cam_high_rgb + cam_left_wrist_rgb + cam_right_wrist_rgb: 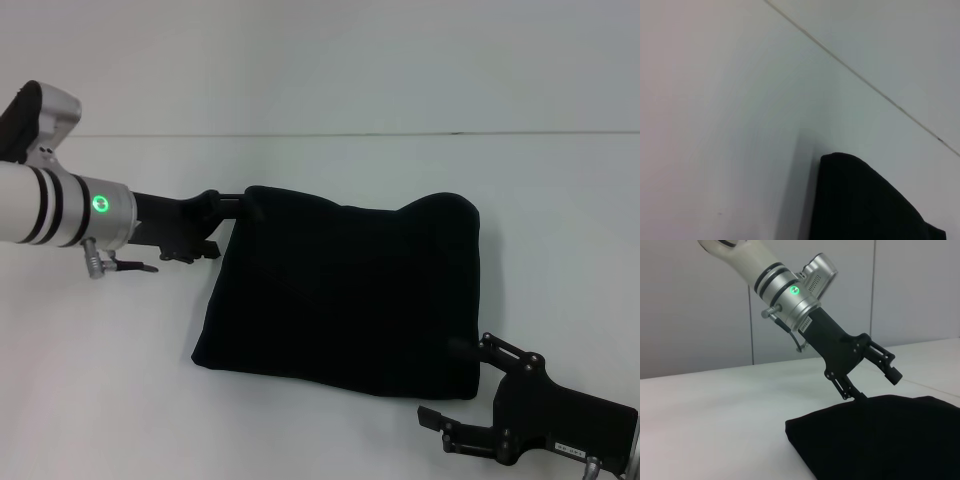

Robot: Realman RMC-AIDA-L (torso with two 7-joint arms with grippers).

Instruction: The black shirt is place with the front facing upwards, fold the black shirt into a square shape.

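The black shirt (340,290) lies folded into a rough rectangle in the middle of the white table, plain black side up, with no lettering showing. My left gripper (218,226) is at its far left corner and stands open. In the right wrist view the left gripper (876,386) has one finger down at the edge of the shirt (880,435) and the other raised above it. My right gripper (450,382) is open at the near right corner, with its upper finger (478,344) above the cloth. The left wrist view shows only one corner of the shirt (865,200).
The white table (100,380) stretches bare to the left and behind the shirt. A seam crosses it behind the shirt. Grey wall panels (690,305) stand behind the left arm in the right wrist view.
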